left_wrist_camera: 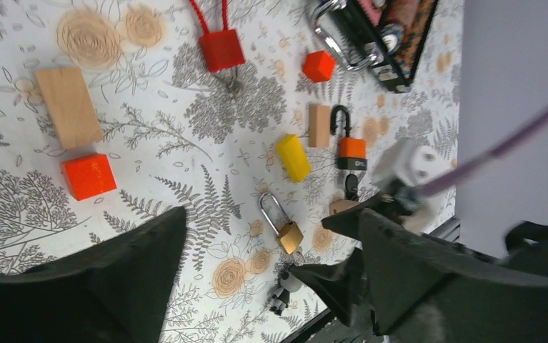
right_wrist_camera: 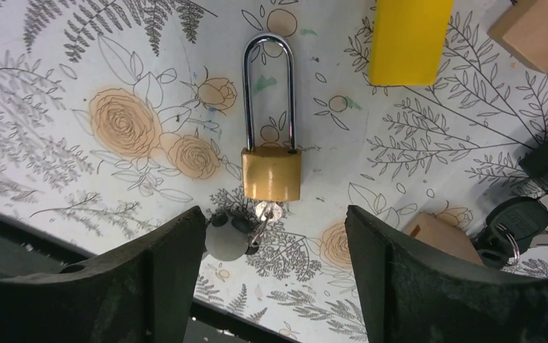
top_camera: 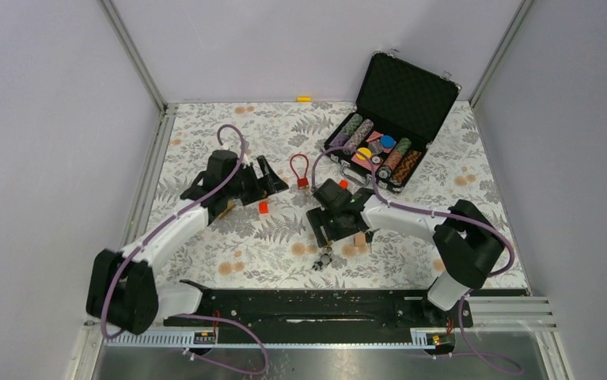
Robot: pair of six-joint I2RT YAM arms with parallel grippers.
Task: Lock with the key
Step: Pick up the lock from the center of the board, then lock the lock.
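Two arms share a flowery table (top_camera: 276,237), and the biggest thing on it is the open black case (top_camera: 405,99) of poker chips, upper right in the top view. From up there the left gripper (top_camera: 267,176) sits left of centre and the right gripper (top_camera: 333,228) just right of centre. The right one covers the lock, so all you get is a dark key bunch (top_camera: 324,260) poking out below it.

The right wrist cam fills that in. The brass padlock (right_wrist_camera: 271,171) lies flat dead centre, its long shackle pointing at the top of the frame with both legs meeting the body. The key (right_wrist_camera: 266,212) is stuck in its lower end, next to a grey fob (right_wrist_camera: 224,239). The fingers (right_wrist_camera: 149,286) stand well apart either side, touching nothing.

The left wrist cam adds small stuff the others barely show: a red cable lock (left_wrist_camera: 221,48) up top, an orange padlock (left_wrist_camera: 351,151) right of centre, and a yellow block (left_wrist_camera: 294,157) beside it. That gripper's fingers (left_wrist_camera: 113,286) are spread wide too, gripping nothing, with the brass padlock low centre.
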